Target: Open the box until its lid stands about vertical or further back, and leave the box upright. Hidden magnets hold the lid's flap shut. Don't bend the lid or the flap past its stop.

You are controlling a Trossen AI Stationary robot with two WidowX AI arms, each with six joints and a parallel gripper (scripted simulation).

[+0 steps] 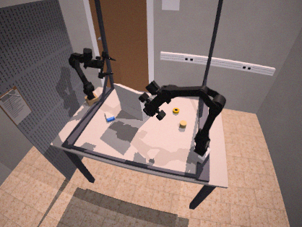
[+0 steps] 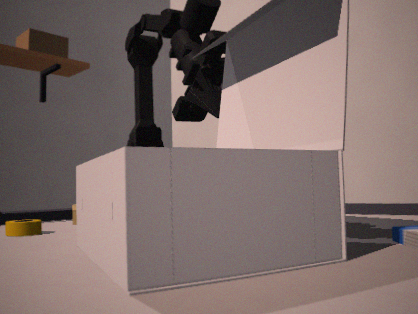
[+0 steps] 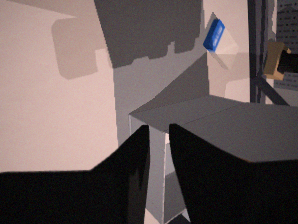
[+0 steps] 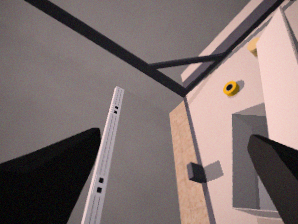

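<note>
The grey box [image 2: 225, 215] stands upright on the table, also in the top view [image 1: 130, 105]. Its lid [image 2: 295, 115] stands about vertical at the back. The flap [image 2: 285, 35] juts forward from the lid's top edge and shows from above in the left wrist view [image 3: 225, 125]. My left gripper [image 1: 151, 108] [image 2: 200, 62] is at the flap's free edge. Its fingers are nearly together, and I cannot see anything clamped between them. My right gripper [image 1: 106, 65] is raised high, away from the box. Its fingers are wide open and empty.
A blue block [image 1: 109, 118] lies beside the box, on the right arm's side. A yellow ring [image 1: 175, 110] and a tan cylinder [image 1: 183, 123] lie on the other side, toward the left arm's base. Dark frame posts rise at the table's far edge.
</note>
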